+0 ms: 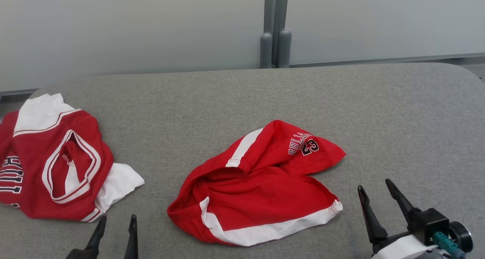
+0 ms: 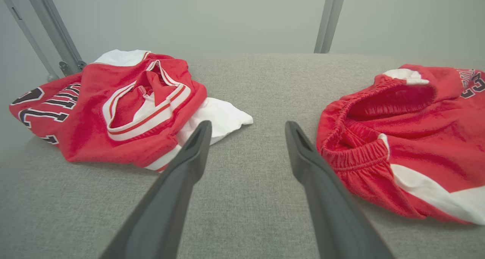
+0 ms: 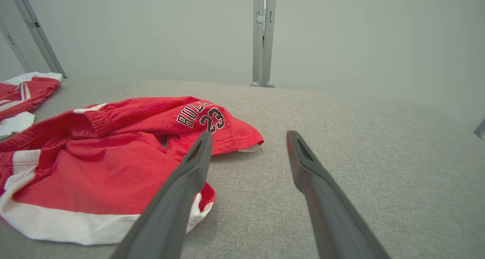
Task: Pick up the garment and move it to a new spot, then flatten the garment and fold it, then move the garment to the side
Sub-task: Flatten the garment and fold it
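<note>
Both pairs of long dark fingers [image 2: 182,175] stand spread wide, holding nothing: the left gripper [image 1: 117,218] over the bare grey fabric-covered table [image 1: 242,96], the right gripper [image 1: 374,185] near the hem [image 1: 335,206] of the crumpled red shorts with white side stripes [image 1: 261,183], which lie at its middle. Soft, light and limp, they will likely sag; the elastic waistband [image 2: 356,153] or that hem looks best to pinch. A rumpled red-and-white jersey [image 1: 57,164] lies apart, leftward.

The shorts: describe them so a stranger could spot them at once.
On the grey padded table, two red garments lie crumpled. The shorts are the one near the middle, right of the jersey. They alone have an elastic waistband and a small 23 print.
</note>
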Controlling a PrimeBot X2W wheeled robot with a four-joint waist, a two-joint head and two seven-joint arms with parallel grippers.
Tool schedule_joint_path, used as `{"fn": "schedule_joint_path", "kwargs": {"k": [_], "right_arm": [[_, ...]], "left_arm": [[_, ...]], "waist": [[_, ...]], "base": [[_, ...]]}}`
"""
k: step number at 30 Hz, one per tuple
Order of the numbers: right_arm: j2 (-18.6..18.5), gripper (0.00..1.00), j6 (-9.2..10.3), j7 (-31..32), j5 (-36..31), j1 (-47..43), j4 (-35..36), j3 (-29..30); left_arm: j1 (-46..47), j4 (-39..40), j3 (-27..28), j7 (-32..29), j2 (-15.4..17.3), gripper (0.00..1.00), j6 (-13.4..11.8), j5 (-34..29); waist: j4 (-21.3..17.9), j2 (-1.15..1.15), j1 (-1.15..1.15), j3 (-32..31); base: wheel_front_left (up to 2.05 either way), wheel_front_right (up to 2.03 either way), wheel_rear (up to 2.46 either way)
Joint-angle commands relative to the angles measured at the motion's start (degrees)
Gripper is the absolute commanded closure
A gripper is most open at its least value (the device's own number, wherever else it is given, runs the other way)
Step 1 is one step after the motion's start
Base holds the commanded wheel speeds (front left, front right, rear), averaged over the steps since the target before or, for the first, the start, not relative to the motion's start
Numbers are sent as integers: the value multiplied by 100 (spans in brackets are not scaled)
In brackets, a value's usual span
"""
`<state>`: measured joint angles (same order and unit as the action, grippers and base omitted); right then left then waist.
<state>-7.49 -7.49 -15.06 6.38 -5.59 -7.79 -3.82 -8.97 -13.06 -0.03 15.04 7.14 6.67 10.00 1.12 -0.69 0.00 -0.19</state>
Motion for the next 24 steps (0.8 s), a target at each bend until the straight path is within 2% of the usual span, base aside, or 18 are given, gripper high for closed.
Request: {"fn": "schedule_joint_path", "kwargs": {"k": [1, 4, 6, 13, 16, 21, 24], "right_arm": [[-86, 0, -1, -17, 56, 46, -69, -74], [-435, 0, -1, 40, 271, 187, -358, -588], [-714, 0, -1, 323, 344, 374, -387, -946], [-1703, 0, 0, 1911, 766, 1085, 250, -2086], [-2096, 0, 0, 2672, 1092, 1322, 611, -2493], [-2619, 0, 0, 3677, 1612, 1521, 1115, -2843], [-2786, 0, 0, 4041, 1807, 1550, 1314, -2900]], "left_arm": [[93, 8, -42, 1, 31, 0, 27, -46], [236, 173, -327, -343, 85, 0, 36, -150], [301, 379, -513, -742, 107, 0, 49, -175], [585, 1566, -1435, -2730, 391, 0, 80, -246], [791, 1985, -1918, -3400, 529, 0, 83, -104], [1172, 2307, -2495, -4103, 833, 0, 77, -13], [1314, 2318, -2725, -4385, 947, 0, 78, 137]], "waist": [[2, 69, 0, 3], [15, 69, 0, 13], [19, 69, 0, 76], [32, 69, 0, 462], [77, 69, 0, 651], [128, 69, 0, 907], [141, 69, 0, 1010]], "base": [[0, 0, 0], [0, 0, 0], [0, 0, 0], [0, 0, 0], [0, 0, 0], [0, 0, 0], [0, 0, 0]]}}
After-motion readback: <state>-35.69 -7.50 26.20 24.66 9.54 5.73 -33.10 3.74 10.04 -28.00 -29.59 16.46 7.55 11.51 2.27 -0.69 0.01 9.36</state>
